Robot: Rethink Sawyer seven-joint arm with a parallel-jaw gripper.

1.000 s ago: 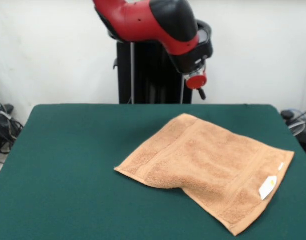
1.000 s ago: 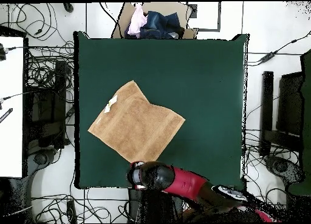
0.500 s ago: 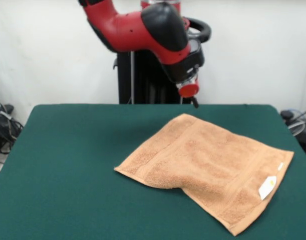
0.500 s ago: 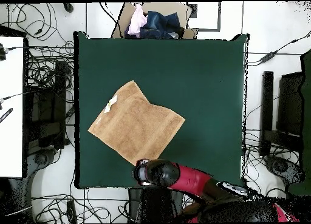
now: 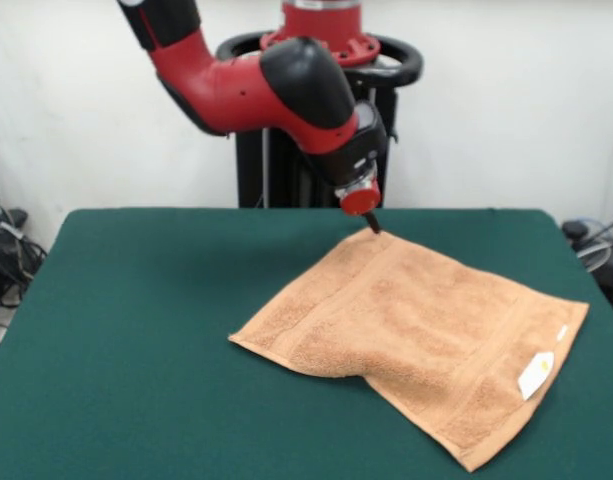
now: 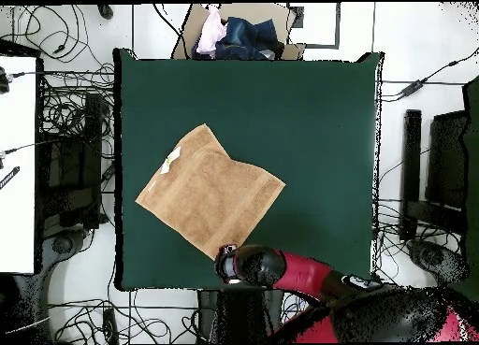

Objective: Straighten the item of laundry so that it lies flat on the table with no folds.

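Over the towel's far corner, your gripper [image 5: 372, 224] hovers.
Peach terry towel [image 5: 416, 340] lies on the green table [image 5: 136, 330], one edge folded; can't tell the pincer's opening.

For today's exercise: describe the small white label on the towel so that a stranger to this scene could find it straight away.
Start at the green table and find the peach-orange towel lying on it. In the front view, follow the towel to its right-hand end. The white label sits there on the border band, the larger of two white patches on the cloth, with a small yellow mark.
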